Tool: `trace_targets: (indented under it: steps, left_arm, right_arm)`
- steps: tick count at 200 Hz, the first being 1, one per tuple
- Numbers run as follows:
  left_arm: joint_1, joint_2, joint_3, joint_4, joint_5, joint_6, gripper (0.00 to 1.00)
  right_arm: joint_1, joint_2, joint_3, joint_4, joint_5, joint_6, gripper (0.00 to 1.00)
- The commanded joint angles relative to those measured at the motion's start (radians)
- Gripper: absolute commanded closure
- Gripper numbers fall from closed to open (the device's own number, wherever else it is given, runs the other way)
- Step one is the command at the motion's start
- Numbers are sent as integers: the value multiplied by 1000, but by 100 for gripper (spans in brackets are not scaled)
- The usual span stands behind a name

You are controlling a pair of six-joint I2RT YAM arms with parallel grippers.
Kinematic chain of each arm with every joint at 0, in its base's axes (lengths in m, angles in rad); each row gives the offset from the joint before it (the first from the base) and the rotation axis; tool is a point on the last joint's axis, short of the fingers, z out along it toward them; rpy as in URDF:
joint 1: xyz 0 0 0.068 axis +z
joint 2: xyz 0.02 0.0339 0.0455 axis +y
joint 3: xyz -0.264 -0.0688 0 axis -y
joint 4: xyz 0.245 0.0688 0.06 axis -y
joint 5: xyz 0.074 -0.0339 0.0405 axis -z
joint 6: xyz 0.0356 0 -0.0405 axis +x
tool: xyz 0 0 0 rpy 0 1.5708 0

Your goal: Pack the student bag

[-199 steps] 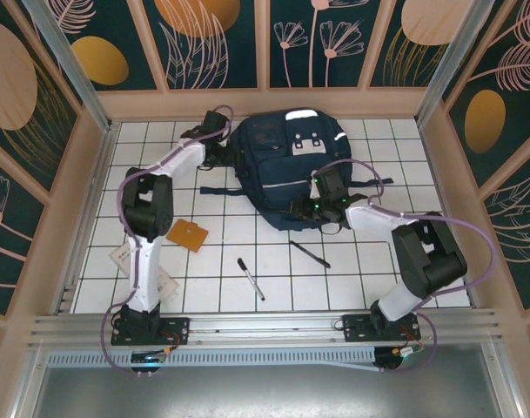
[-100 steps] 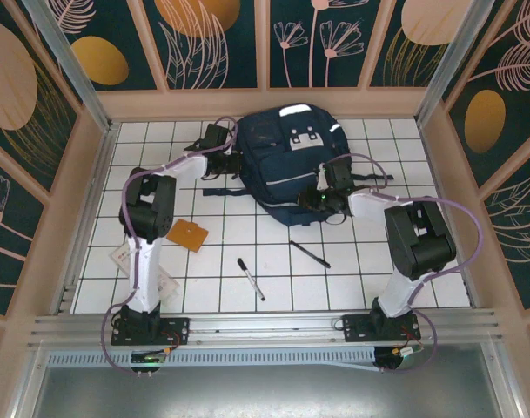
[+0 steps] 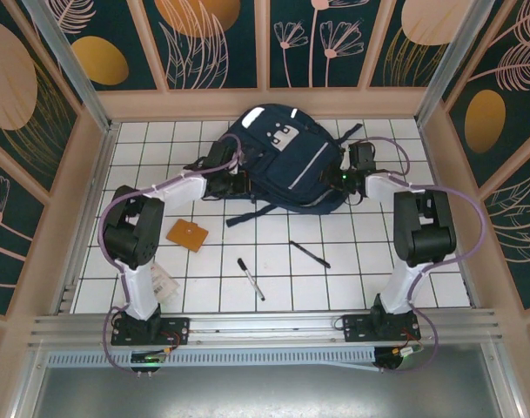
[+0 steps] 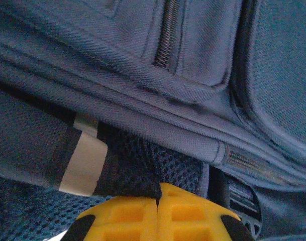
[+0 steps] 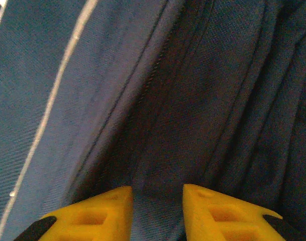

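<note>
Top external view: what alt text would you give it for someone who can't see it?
A large navy student bag lies at the far middle of a white tiled table, with the left gripper at its left side and the right gripper at its right. Nearer the arms' bases lie an orange card and two pens.

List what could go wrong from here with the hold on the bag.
1. The left claw is shut on just a thin mesh edge of the student bag; a pull could slip it free.
2. The right claw stands open against loose folds, so that side may sag.
3. A loose strap trails beside the bag and might snag if the bag is dragged.
</note>
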Motion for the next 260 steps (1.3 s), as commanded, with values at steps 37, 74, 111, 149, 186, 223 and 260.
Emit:
trace_targets:
  steps: [37,74,111,149,186,223,260]
  left_arm:
    - [-35,-96,-33,75,149,-369,100]
    - [-37,-115,-8,55,218,-423,100]
    - [-37,-115,-10,54,299,-483,100]
    - [-37,-143,-6,25,289,-466,100]
    - [-37,-154,-19,16,290,-466,100]
    - [-37,-156,-42,44,309,-489,100]
    - [-37,-158,-39,64,303,-496,100]
  right_arm:
    - [216,-343,-188,-114,-33,145,64]
    - [441,-376,-337,201,-53,245,63]
    - [560,-227,-249,316,163,264,58]
    - [608,-131,-243,387,392,339,55]
    - [647,-42,-174,330,579,321,53]
    - [657,31,-104,378,559,254,54]
    - [624,80,-53,364,552,241,77]
